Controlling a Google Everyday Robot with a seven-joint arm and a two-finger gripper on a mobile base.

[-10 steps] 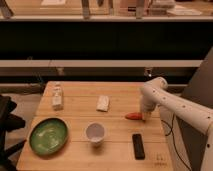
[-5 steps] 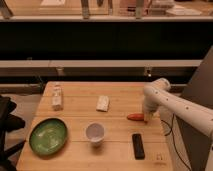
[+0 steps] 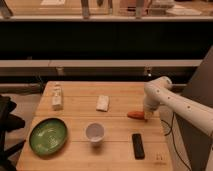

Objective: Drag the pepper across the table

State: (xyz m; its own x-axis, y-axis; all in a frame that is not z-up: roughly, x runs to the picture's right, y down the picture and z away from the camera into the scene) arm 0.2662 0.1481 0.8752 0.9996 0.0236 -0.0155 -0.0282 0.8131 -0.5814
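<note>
The pincer (image 3: 148, 116), shut, touches the tapered orange-red pepper (image 3: 136, 115) on the light-wood desk (image 3: 120, 150); the pepper could roll free.

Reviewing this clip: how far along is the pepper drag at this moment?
Done: the gripper has reached the pepper and sits at its right end, near the right side of the table. In hand: contact looks made, though an actual grip cannot be confirmed. Left: most of the drag, judging by the pepper lying close to the right edge, above the black remote and right of the cup.
</note>
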